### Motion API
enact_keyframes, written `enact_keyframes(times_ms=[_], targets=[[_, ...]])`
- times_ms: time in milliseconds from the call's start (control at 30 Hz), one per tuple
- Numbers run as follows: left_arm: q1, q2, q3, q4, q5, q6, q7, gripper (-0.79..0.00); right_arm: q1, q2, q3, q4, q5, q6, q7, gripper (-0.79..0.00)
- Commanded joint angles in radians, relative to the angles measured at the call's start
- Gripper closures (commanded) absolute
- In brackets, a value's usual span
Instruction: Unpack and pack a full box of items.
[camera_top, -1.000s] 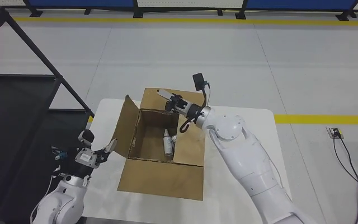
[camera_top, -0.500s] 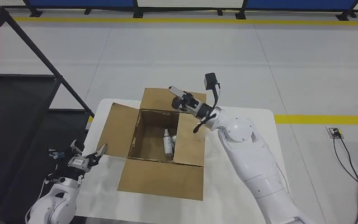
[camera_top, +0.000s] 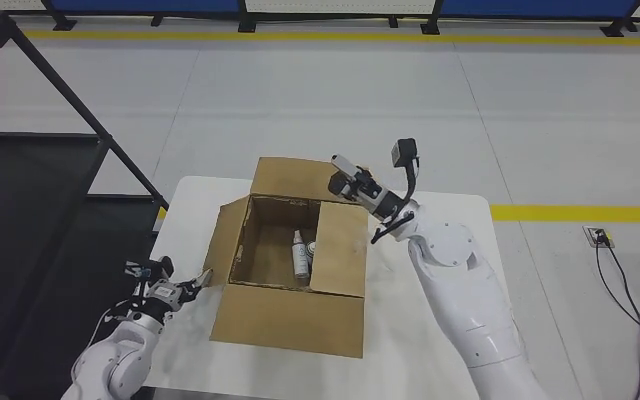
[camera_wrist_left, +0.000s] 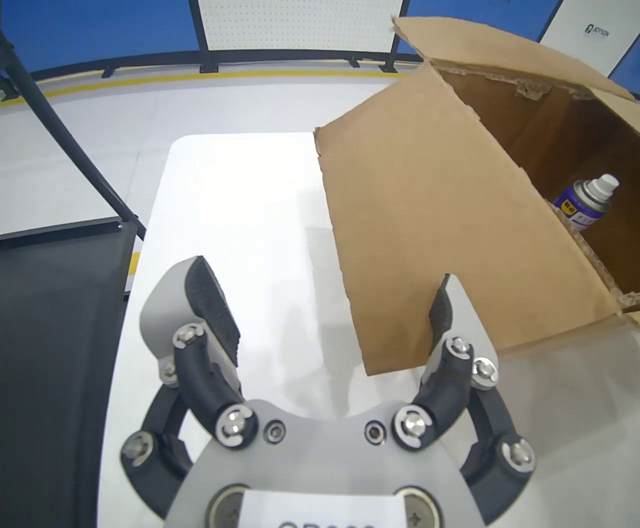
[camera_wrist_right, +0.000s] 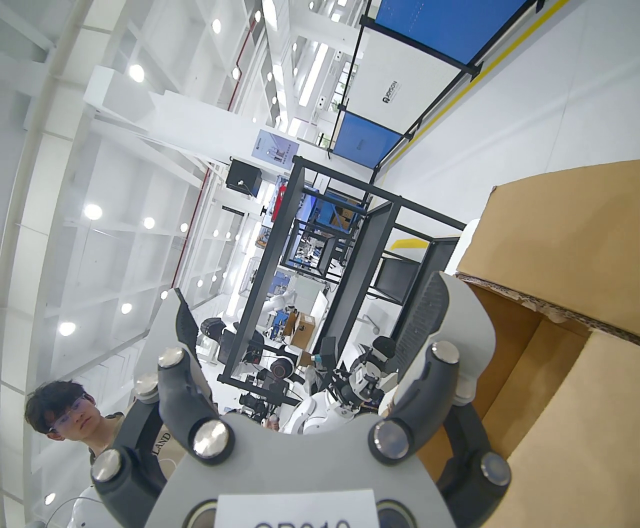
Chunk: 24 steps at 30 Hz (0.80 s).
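Observation:
An open cardboard box (camera_top: 290, 320) stands in the middle of the white table (camera_top: 440, 300). Inside lie a white bottle (camera_top: 300, 258) and a blue spray can (camera_wrist_left: 585, 200) against the right side. The box's left flap (camera_top: 226, 235) stands half raised. My left gripper (camera_top: 187, 288) hovers open low over the table just left of that flap (camera_wrist_left: 425, 225), one fingertip (camera_wrist_left: 442, 310) close to its lower edge, holding nothing. My right gripper (camera_top: 345, 176) is open and empty above the box's far right corner, beside the far flap (camera_wrist_right: 565, 225).
A black metal frame with a dark panel (camera_top: 60, 230) stands close to the table's left edge. Bare table lies to the right of the box and in the strip (camera_wrist_left: 240, 210) left of it. Grey floor with yellow lines lies beyond.
The left flap dropped outward, then rose again to half raised. My left gripper drew back from it and returned close to it. My right gripper moved right along the box's far edge.

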Motion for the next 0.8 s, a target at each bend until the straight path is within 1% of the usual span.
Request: enact_keyframes(times_ms=[0,200,333,433,600,700,767], targets=[[-0.007,-0.001,0.014,0.004,0.013,-0.006,-0.003,-0.785,-0.038,0.010,0.032,-0.034,-0.012,0.005,-0.009,-0.785],[-0.015,-0.002,0.035,0.004,0.037,-0.013,-0.002,-0.785,-0.140,0.039,0.109,-0.128,-0.094,0.096,-0.041,-0.785],[-0.015,-0.002,0.040,0.000,0.045,-0.012,0.000,-0.785,-0.189,0.054,0.144,-0.165,-0.139,0.220,-0.034,-0.785],[-0.014,-0.002,0.040,-0.003,0.050,-0.014,-0.001,-0.785,-0.191,0.063,0.156,-0.146,-0.157,0.296,-0.009,-0.785],[-0.013,-0.002,0.042,-0.010,0.056,-0.014,-0.003,-0.785,-0.194,0.072,0.180,-0.112,-0.132,0.310,0.012,-0.785],[-0.012,-0.002,0.042,-0.014,0.059,-0.012,-0.004,-0.785,-0.172,0.078,0.175,-0.069,-0.147,0.337,0.033,-0.785],[-0.010,-0.001,0.043,-0.016,0.063,-0.011,-0.004,-0.785,-0.167,0.081,0.176,-0.052,-0.138,0.325,0.051,-0.785]])
